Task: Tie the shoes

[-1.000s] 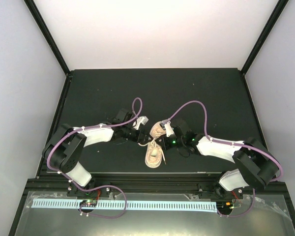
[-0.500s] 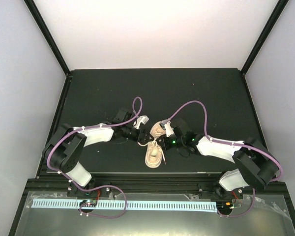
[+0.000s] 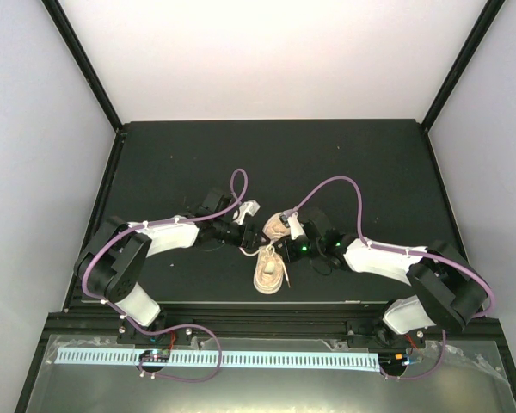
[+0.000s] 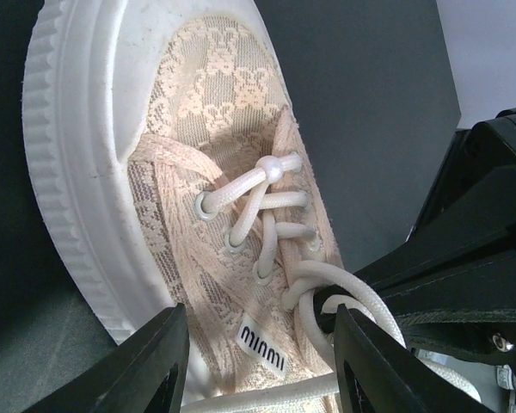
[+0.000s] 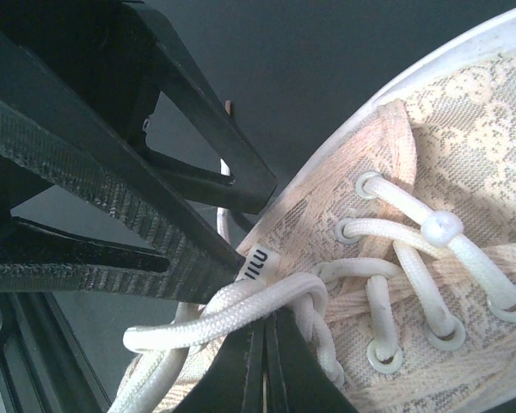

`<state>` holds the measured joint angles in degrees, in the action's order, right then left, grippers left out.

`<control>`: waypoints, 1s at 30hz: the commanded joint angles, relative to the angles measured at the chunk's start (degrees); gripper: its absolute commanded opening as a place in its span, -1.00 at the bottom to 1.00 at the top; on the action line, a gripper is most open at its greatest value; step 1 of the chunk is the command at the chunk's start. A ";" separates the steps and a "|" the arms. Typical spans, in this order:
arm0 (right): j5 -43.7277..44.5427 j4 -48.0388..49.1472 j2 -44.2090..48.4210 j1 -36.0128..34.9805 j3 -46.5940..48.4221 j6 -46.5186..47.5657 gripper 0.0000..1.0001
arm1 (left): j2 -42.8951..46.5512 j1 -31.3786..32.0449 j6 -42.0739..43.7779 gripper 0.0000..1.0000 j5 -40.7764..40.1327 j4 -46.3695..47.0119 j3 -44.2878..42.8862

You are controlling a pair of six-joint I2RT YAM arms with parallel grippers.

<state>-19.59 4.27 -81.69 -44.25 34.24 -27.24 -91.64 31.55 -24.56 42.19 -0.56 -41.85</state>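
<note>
Right gripper (image 5: 265, 325): was clenched, the tips pressed together over the throat of the shoe (image 5: 464, 120); seemed to pinch a loop of the laces (image 5: 208, 325) lying across the tips, though the contact itself was partly hidden.
Left gripper (image 4: 260, 344): stood about half apart, not clenched; could not be told whether pressed on anything.
Left fingers (image 4: 153, 370): straddled the upper close to the tongue, one beside the white sole (image 4: 77, 172), the other against the thick lace loop; one lace strand ran across the gap between them.
Both grippers: met nearly tip to tip above the lacing in the top view, the left coming from the left side, the right from the right side.
Laces: off-white, were threaded through metal eyelets (image 4: 205, 206); showed a small knot (image 4: 277, 166) at the toe end of the lacing; lay loose and untied near the tongue.
Tongue tag (image 4: 262, 337): white with dark letters, sat between the two left fingers.
Shoe: beige patterned fabric, lay on the black table (image 3: 353, 163), upper facing up, near the front edge and about midway between the two arm bases, toe away from that edge.
Arms: white links, bent inward toward the shoe; purple cables (image 3: 335, 182) arched above each wrist.
</note>
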 commanded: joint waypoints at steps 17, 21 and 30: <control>0.48 -0.05 -0.88 -0.23 0.65 0.61 -0.97 | -1.09 0.73 0.64 -0.09 5.53 3.77 0.23; 0.35 0.03 -0.93 -0.30 0.74 0.53 -0.97 | -1.46 0.94 0.95 -0.20 6.58 4.01 0.35; 0.42 -0.23 -0.84 -0.24 0.92 0.60 -0.97 | -2.67 1.52 0.30 -0.39 7.55 5.02 0.29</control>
<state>-19.64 3.70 -82.24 -44.25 34.26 -27.20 -93.51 32.45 -24.60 47.90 2.24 -41.85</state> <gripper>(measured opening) 0.032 0.324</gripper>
